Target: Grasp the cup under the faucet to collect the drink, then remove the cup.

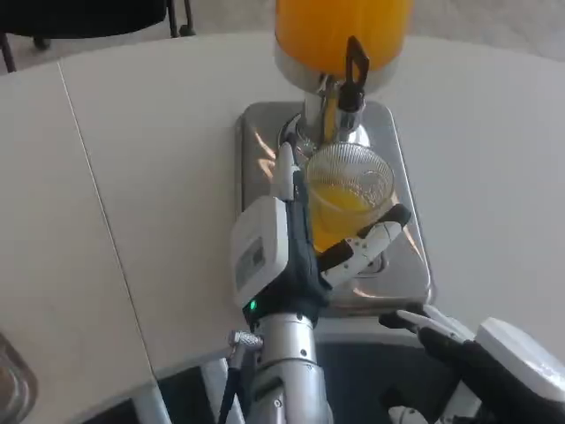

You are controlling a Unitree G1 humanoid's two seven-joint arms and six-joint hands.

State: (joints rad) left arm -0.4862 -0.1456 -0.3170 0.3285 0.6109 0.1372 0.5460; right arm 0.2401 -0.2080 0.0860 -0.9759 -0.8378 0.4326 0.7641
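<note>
- Since the left hand [305, 238] grips the cup [346, 196] half full mid-frame, a jerky pull could slosh juice over the tray [410, 256].
- Right hand [468, 349], lower right, looks loose and holds nothing.

Silver ribbed forearm, left hand [291, 238] white-backed with green light, black-and-white fingers, right hand [477, 353] white and black

1. The cup [348, 185] is clear ribbed glass, upright, partly filled with orange drink, held above the dispenser's steel base [402, 177] just below the faucet [353, 75].
2. The faucet has a black lever and hangs from the dispenser [342, 31], whose tank holds orange juice.
3. The left hand [296, 243] holds the cup, fingers wrapped around it.
</note>
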